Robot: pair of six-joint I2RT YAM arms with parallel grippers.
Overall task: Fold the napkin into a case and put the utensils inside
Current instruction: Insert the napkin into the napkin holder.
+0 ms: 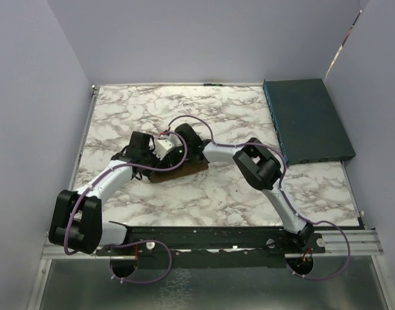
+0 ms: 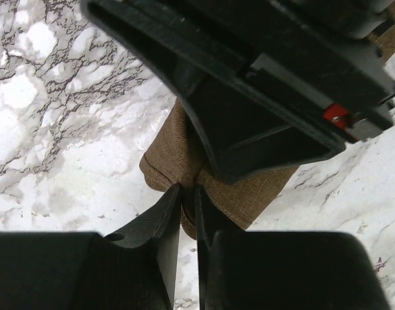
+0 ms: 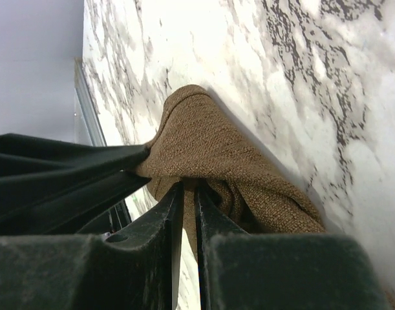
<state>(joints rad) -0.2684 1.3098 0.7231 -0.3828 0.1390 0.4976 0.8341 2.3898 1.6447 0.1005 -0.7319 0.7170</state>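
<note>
The brown napkin [image 1: 181, 172] lies bunched up in the middle of the marble table [image 1: 262, 194]. Both arms reach in and meet right over it, so only a bit of the cloth shows from above. The left gripper [image 2: 187, 194] comes at the napkin from the left. Its two fingers are almost together, with just a thin slit between them, and they pinch a folded edge of the cloth. The right gripper [image 3: 187, 190] is very close beside it. Its fingers are nearly together too, and the brown cloth is squeezed between their tips. The cloth rises in a soft hump in front of the right gripper and rests on the table beyond it. A dark teal box [image 1: 307, 123] lies flat at the far right corner of the table, well apart from the napkin.
</note>
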